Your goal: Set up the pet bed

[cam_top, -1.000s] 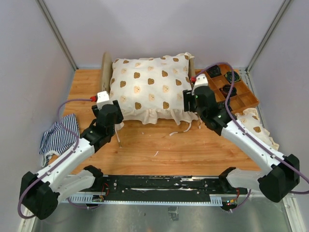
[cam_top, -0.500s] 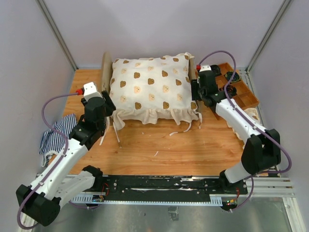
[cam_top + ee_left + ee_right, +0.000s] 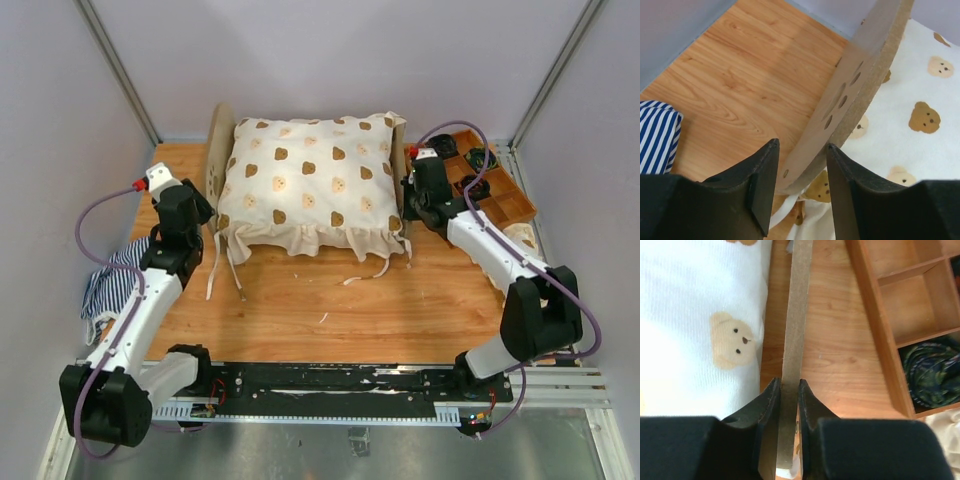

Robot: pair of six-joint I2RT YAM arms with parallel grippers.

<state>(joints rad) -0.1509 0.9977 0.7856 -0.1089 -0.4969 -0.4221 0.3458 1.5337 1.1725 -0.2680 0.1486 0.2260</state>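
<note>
Table: light wood-grain top, with a black rail along the near edge.
Room: plain pale walls on three sides, with metal posts in the far corners.
Tray: brown wood tray at the far right, divided into square compartments and standing apart from the bed.
Tray contents: dark bundles sit in several compartments. The right wrist view shows one with a dark green-and-blue pattern, and the two compartments beside it are bare.
Loose cloths: a striped cloth is crumpled at the left edge. A cream bear-print cloth lies near the tray on the right.
Bed: the bed stands at far centre, lengthwise left to right.
Headboard: rounded plywood headboard at the left end, with a paw-print cutout.
Footboard: thin plywood footboard at the right end, upright.
Cover: a cream cover printed with brown bear faces fills the frame. Its ruffle and white ties spill over the near side onto the table.
Left gripper: the left gripper straddles the headboard's upper edge, one finger on each face. I cannot tell whether it pinches.
Right gripper: the right gripper is clamped on the footboard's edge, both fingers pressed against the wood.
</note>
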